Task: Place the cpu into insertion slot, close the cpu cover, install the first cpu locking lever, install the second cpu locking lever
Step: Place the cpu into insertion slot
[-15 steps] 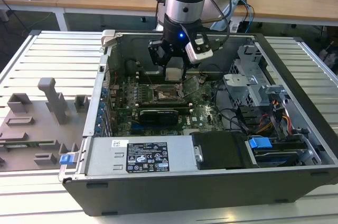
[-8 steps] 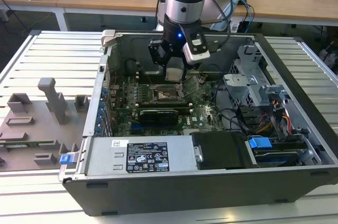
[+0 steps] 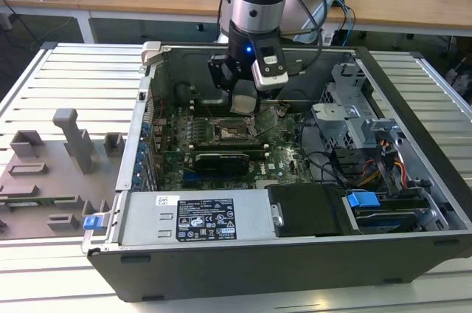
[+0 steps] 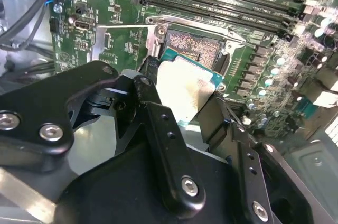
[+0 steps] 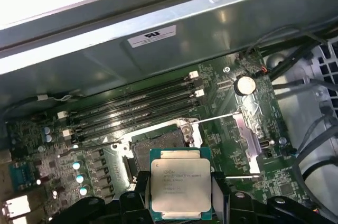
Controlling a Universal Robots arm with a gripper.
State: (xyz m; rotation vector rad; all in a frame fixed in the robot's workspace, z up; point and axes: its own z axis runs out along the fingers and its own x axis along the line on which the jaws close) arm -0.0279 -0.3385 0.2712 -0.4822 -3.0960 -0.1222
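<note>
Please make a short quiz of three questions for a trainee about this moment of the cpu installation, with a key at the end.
1. Short answer: what is the gripper holding between its fingers?
2. Multiple choice: relative to the insertion slot, the cpu cover is: A) closed over it; B) swung open beside it; C) taken off entirely.
3. True or false: the cpu already sits in the insertion slot.

Key: 1) the cpu; 2) B; 3) false. The gripper holds the cpu clear of the slot, which is open and empty.
</note>
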